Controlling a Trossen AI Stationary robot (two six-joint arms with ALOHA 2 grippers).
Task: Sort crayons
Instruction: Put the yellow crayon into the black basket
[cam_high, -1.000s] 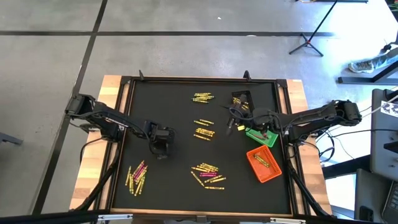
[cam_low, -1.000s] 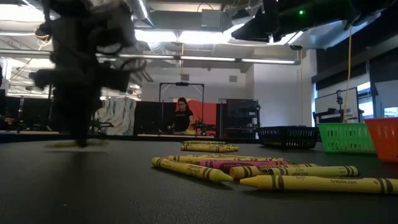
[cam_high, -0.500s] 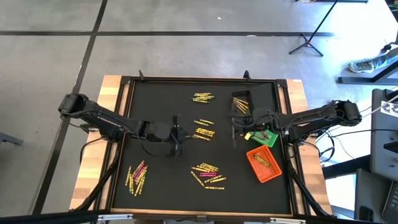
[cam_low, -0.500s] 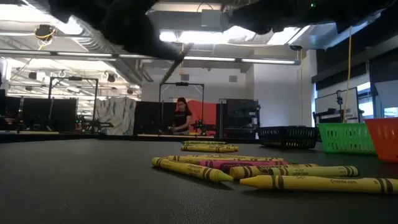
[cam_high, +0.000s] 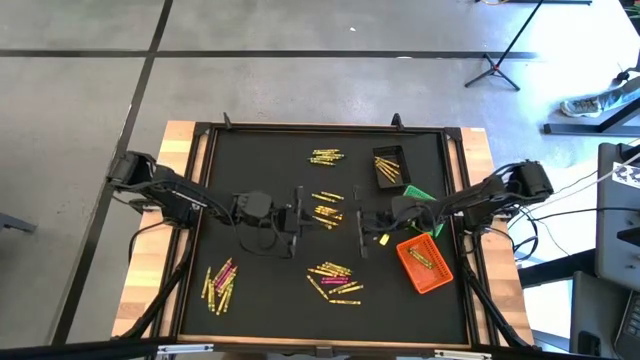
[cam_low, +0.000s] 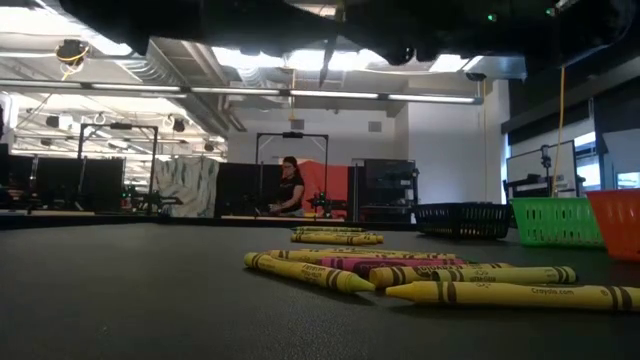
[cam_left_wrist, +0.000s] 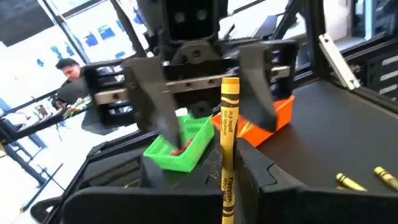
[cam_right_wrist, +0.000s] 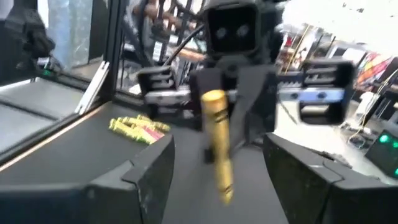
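In the high view my two grippers face each other over the middle of the black mat. My left gripper (cam_high: 299, 213) is shut on a yellow crayon (cam_left_wrist: 227, 134). My right gripper (cam_high: 361, 232) stands open a short way off, pointing at it and touching nothing; the crayon (cam_right_wrist: 217, 143) shows ahead of its spread fingers. Loose crayons lie flat on the mat in small heaps: far (cam_high: 325, 156), middle (cam_high: 327, 212), near (cam_high: 335, 280) and near left (cam_high: 219, 285). My left gripper pinches the crayon's shaft (cam_left_wrist: 225, 186) between its two fingers, which come level from the table's left and lie across the crayon. The crayon stands roughly upright, flat end (cam_left_wrist: 230, 84) up and pointed end (cam_right_wrist: 226, 194) down, lifted clear of the mat.
A black bin (cam_high: 390, 167), a green bin (cam_high: 420, 197) partly under my right arm and an orange bin (cam_high: 423, 263) stand along the mat's right side. A raised frame (cam_high: 200, 230) rims the mat. A person (cam_low: 292, 185) sits far behind the table.
My left gripper has risen off the mat with the crayon, tipped from pointing down to level and gone toward the table's right. My right gripper has left the bins and come toward the near edge and the table's middle, ending face to face with the left one.
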